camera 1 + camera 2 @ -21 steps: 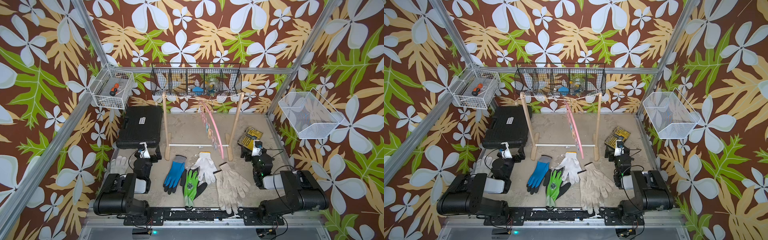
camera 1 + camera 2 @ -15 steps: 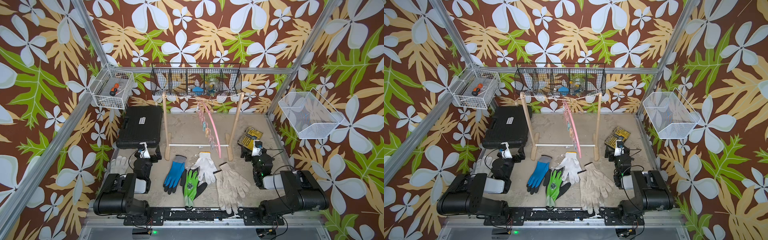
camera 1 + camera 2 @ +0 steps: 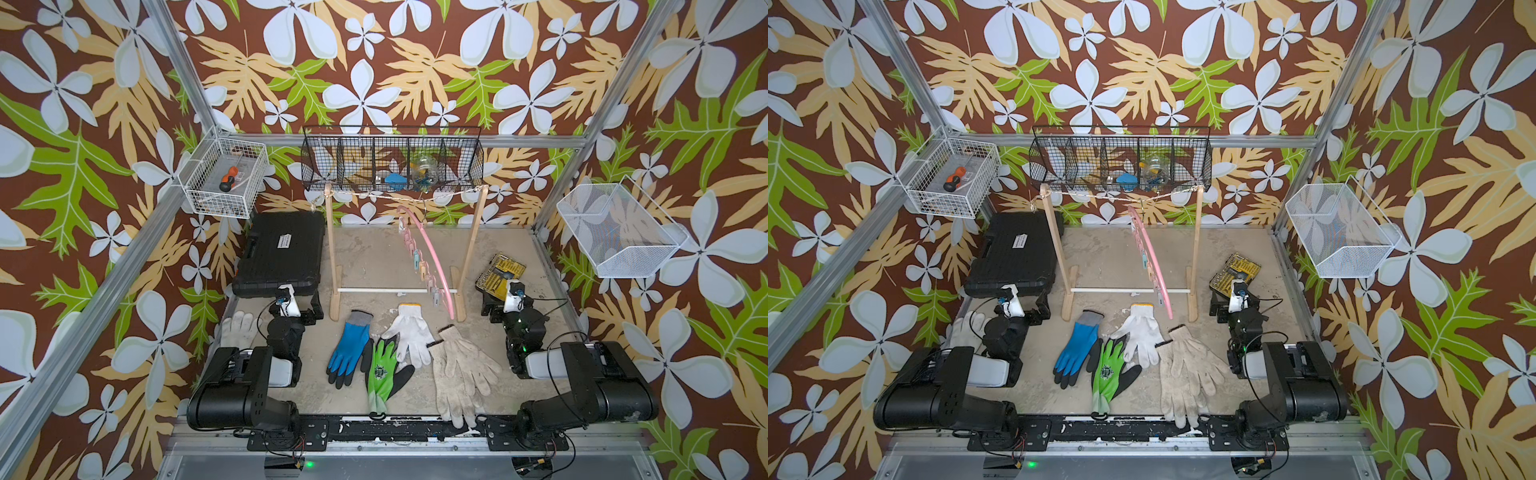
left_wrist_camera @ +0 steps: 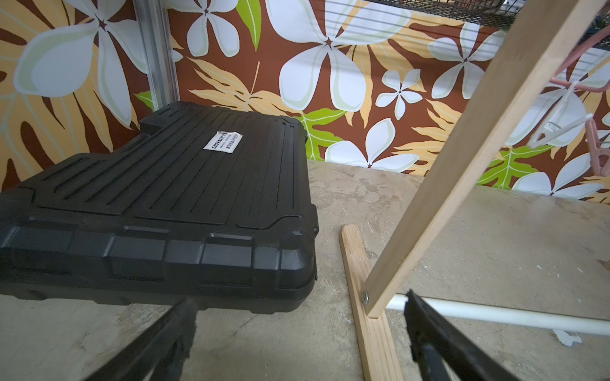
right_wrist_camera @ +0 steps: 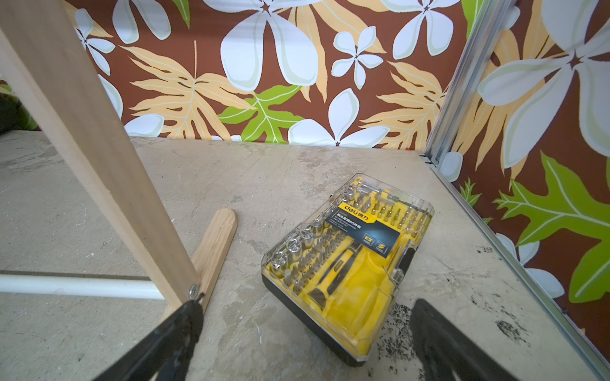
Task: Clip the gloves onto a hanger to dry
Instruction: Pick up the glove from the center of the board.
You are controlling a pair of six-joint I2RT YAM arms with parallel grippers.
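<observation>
Several gloves lie on the table between the arms in both top views: a blue-and-black one, a neon green one, a white knit one and a dirty beige pair. Another white glove lies beside the left arm. The pink hanger with its pastel clips hangs from the string of the wooden rack. My left gripper stands open and empty near the rack's left foot. Open and empty too, my right gripper faces a yellow bit set.
A black tool case lies at the back left, close ahead of the left gripper. The yellow bit set sits at the back right. A white wire basket, a black wire basket and a white mesh basket hang on the walls.
</observation>
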